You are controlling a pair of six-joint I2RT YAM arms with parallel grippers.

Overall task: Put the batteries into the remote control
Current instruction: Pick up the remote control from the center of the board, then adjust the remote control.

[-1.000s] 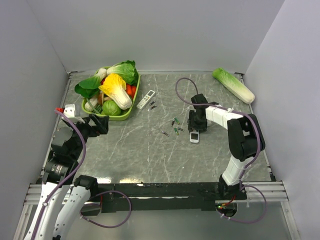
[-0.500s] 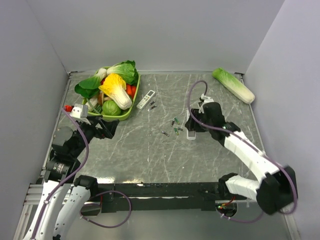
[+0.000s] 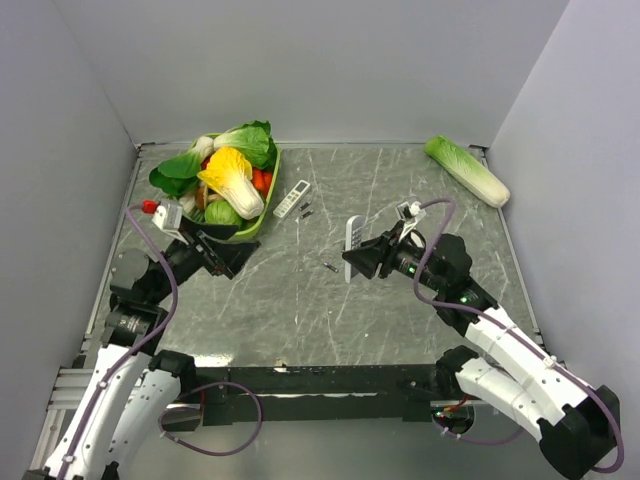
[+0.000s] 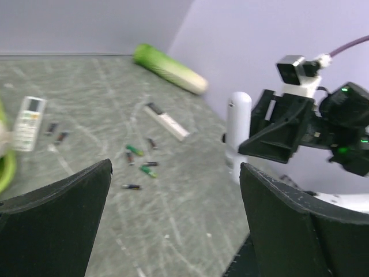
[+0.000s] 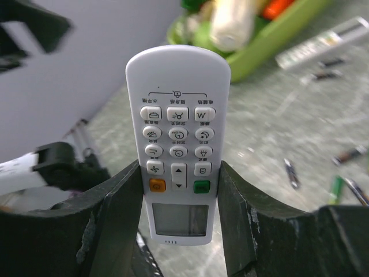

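Note:
My right gripper [image 3: 362, 258] is shut on the remote control [image 3: 354, 237], which it holds upright above the middle of the table. In the right wrist view the remote control [image 5: 177, 144] sits between both fingers, buttons facing the camera and screen end lowest. My left gripper [image 3: 232, 258] is open and empty, to the left of the remote and pointing toward it. The left wrist view shows the remote control [image 4: 238, 133] beyond the open left gripper [image 4: 176, 173]. Several batteries [image 4: 148, 171] lie loose on the table; one battery [image 3: 328, 266] lies below the remote.
A green basket [image 3: 262, 217] of vegetables stands at the back left. A white remote with grey buttons [image 3: 291, 198] lies beside it, with two small batteries next to it. A slim white remote [image 4: 166, 121] lies past the batteries. A napa cabbage [image 3: 466, 170] lies at the back right.
My right gripper has lifted the remote control off the table and carried it left toward the middle. My left gripper has moved right toward it, still open.

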